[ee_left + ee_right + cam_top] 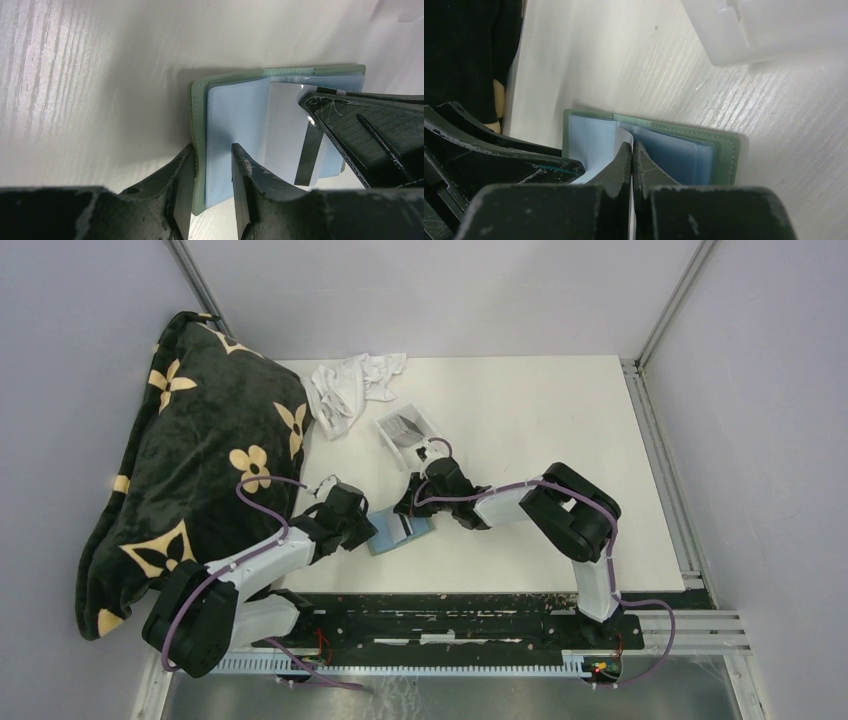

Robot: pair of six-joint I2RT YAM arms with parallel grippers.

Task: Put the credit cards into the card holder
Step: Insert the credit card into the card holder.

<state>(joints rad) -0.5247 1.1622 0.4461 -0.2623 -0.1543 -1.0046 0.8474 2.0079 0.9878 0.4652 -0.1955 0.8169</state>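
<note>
- Top view: you have both arms reaching in to the holder, which lies open on the table near its front edge, just beside the dark flowered blanket.
- The left gripper is at the holder's left side and the right gripper at its far side. From up here you cannot tell how either pair of jaws stands.
- Beyond the right gripper sits a clear tray with grey cards in it, and a crumpled white cloth lies to the tray's left.
- Left wrist view: your left gripper has its jaws part-way apart, astride the holder's left edge. One finger is just outside the green cover and the other is over a pale blue page. The strip between them lies flat, not pinched.
- A white card with a dark stripe lies across the open pages, and the right gripper has it by one corner.
- Right wrist view: your right gripper is clenched on the thin white card, whose edge shows between the fingertips over the holder's blue pockets.
- The left gripper is at the holder's left, the tray is at upper right, and the blanket is at upper left.
</note>
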